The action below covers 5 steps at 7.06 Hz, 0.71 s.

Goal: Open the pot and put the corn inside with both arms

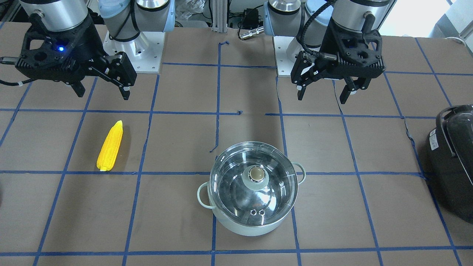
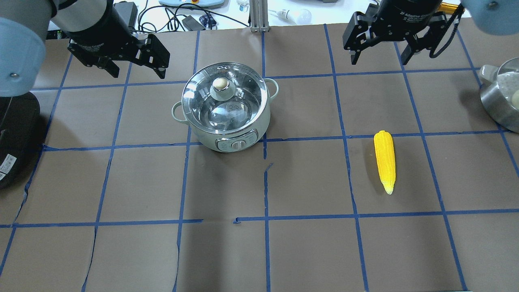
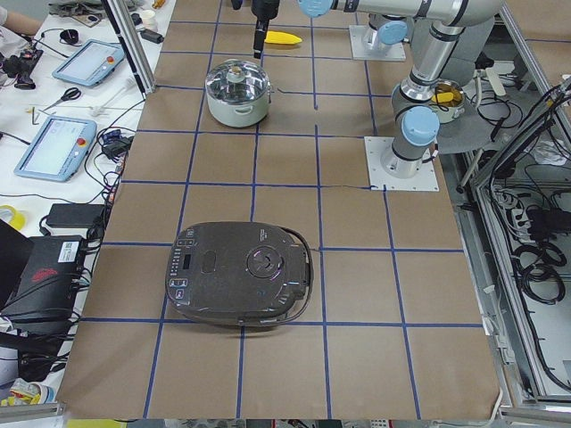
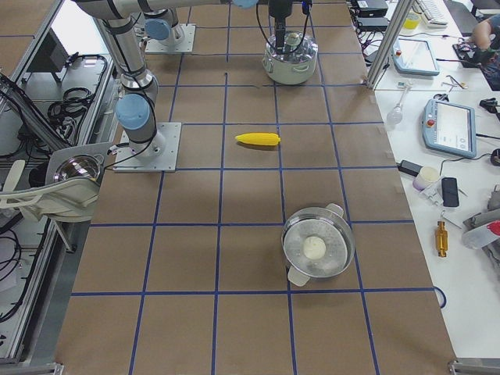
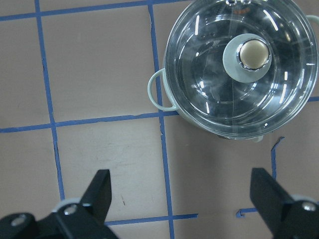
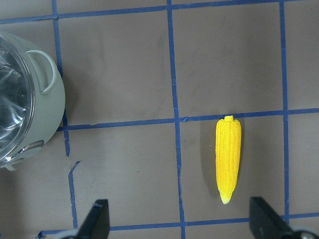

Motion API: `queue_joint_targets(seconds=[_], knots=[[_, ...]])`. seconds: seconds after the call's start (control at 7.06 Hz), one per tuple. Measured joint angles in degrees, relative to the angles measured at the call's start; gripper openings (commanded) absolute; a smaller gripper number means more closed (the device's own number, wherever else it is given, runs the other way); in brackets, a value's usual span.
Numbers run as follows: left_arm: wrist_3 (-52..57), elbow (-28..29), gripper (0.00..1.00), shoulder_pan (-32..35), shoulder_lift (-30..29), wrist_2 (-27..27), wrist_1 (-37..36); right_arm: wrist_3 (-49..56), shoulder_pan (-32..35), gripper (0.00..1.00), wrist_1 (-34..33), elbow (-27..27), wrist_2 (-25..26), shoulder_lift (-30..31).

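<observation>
One tabletop [image 2: 284, 251], brown and gridded with blue tape, carries everything. Two arms reach over its far side: the left arm [image 2: 18, 48] and the right arm [image 2: 490, 14]. One large black appliance [image 3: 239, 273] lies at the robot's left end, well apart from the rest. One mint-green pot [image 2: 211, 140] stands on the robot's left half, its single glass lid [image 2: 235, 109] seated on top. One smaller steel pot [image 4: 318, 246] sits at the right end. One yellow corn [image 2: 384, 160] lies flat on the right half, pointed tip toward the robot, well apart from the mint pot.

The left gripper [image 2: 138, 73] hangs above the tabletop beside the pot, its fingers [image 5: 99, 191] spread wide, holding and touching nothing. The right gripper [image 2: 379, 61] hangs beyond the corn, its fingers [image 6: 97, 219] equally wide apart and empty.
</observation>
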State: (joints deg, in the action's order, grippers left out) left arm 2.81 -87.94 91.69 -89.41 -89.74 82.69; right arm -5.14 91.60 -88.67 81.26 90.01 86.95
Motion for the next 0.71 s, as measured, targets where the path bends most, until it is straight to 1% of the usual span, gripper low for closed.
queue_joint_targets(seconds=[0.71], knots=[[-2.1,1.2,1.0,0.4,-0.8,-1.1,1.2,0.0,0.0,1.0,-0.1,0.0,-0.2,0.1]])
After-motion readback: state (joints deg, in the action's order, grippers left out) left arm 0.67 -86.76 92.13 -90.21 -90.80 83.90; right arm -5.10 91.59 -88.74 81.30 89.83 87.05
